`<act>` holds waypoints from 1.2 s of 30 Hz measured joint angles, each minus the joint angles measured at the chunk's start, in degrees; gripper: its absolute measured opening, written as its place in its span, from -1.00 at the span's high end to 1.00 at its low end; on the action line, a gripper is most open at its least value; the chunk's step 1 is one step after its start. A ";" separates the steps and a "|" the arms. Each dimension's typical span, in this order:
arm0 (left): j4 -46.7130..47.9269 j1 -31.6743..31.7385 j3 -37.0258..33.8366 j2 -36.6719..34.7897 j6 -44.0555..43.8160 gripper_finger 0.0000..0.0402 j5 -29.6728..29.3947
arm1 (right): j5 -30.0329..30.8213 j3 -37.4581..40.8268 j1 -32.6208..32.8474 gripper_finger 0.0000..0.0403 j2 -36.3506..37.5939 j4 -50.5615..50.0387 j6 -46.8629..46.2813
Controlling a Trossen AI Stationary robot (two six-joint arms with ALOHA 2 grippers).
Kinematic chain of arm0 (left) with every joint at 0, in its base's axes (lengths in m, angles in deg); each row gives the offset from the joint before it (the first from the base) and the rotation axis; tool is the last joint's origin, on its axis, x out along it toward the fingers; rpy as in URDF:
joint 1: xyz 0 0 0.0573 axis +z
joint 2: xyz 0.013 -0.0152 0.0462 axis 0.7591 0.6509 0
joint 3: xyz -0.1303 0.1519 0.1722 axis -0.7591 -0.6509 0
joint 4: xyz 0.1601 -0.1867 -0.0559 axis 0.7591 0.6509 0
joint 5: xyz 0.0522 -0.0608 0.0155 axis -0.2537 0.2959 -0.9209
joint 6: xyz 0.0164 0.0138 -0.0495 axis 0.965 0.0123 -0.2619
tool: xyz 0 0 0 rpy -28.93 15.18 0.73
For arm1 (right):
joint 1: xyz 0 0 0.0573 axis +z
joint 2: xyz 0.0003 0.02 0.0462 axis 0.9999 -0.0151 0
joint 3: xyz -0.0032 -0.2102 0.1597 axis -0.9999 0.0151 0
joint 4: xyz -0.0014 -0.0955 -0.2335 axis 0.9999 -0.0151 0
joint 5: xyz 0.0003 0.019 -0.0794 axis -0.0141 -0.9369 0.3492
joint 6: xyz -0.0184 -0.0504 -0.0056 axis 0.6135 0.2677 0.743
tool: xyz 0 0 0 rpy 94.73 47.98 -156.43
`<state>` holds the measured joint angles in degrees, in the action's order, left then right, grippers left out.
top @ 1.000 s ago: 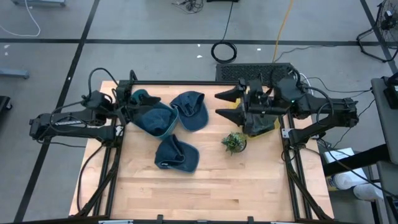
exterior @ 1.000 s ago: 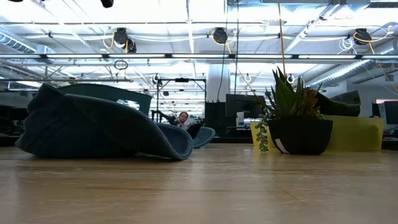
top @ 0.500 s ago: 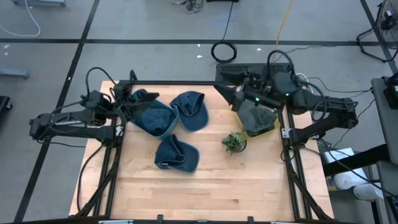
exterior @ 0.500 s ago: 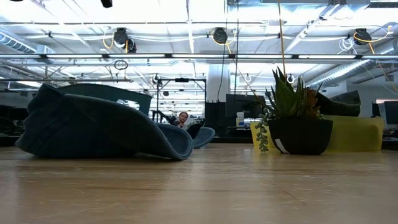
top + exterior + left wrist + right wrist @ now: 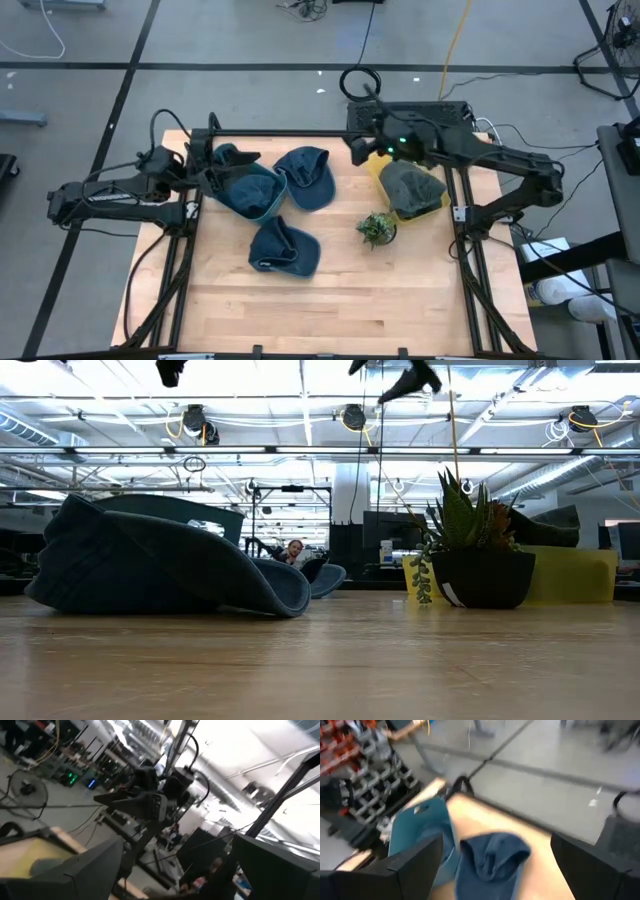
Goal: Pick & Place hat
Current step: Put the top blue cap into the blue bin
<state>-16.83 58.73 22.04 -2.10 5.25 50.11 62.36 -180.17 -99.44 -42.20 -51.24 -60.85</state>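
Three blue hats lie on the wooden table: one (image 5: 247, 188) in a teal bin at the far left, one (image 5: 305, 178) beside it, and one (image 5: 284, 248) nearer the middle, which fills the left of the low view (image 5: 160, 560). A grey hat (image 5: 410, 183) rests in a yellow bin (image 5: 437, 203) at the far right. My right gripper (image 5: 360, 140) hangs open, high over the table's far edge, left of the bin; its wrist view (image 5: 495, 857) looks down on two blue hats (image 5: 492, 855). My left gripper (image 5: 205, 170) is open high over the teal bin, and its wrist view (image 5: 175, 870) shows nothing between the fingers.
A small potted succulent (image 5: 377, 228) stands just near-left of the yellow bin, and it is seen in the low view (image 5: 478, 550). The near half of the table (image 5: 330, 310) is bare wood. A cable coil (image 5: 360, 82) lies on the floor beyond the far edge.
My right gripper, open over the yellow bin a second ago, has come down and swung toward the table's far edge, away from the bin. The grey hat stays lying in the bin. Its fingertips now show at the top of the low view.
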 joint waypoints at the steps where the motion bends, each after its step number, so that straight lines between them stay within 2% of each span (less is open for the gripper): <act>1: 0.65 -0.02 0.00 0.00 0.00 -0.92 0.02 | -2.17 0.02 -0.60 -0.78 -0.71 -0.46 -0.85; 6: 1.06 0.00 0.00 0.00 0.13 -0.92 0.00 | -13.33 0.00 -3.39 -0.78 -5.92 0.12 -5.21; 12: 0.92 0.00 0.00 0.00 -0.03 -0.92 1.46 | -20.49 -0.01 -5.10 -0.78 -11.24 1.22 -9.22; 27: 0.88 0.00 0.00 0.00 -1.42 -0.92 3.25 | -22.05 0.02 -5.12 -0.78 -19.57 -3.22 -12.14; 36: 0.67 0.00 0.00 0.00 -1.38 -0.92 3.67 | -22.09 0.02 -5.08 -0.78 -20.86 -3.14 -12.13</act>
<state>-16.16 58.73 22.04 -2.10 3.87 53.78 40.26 -180.16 -104.51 -63.06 -54.38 -72.98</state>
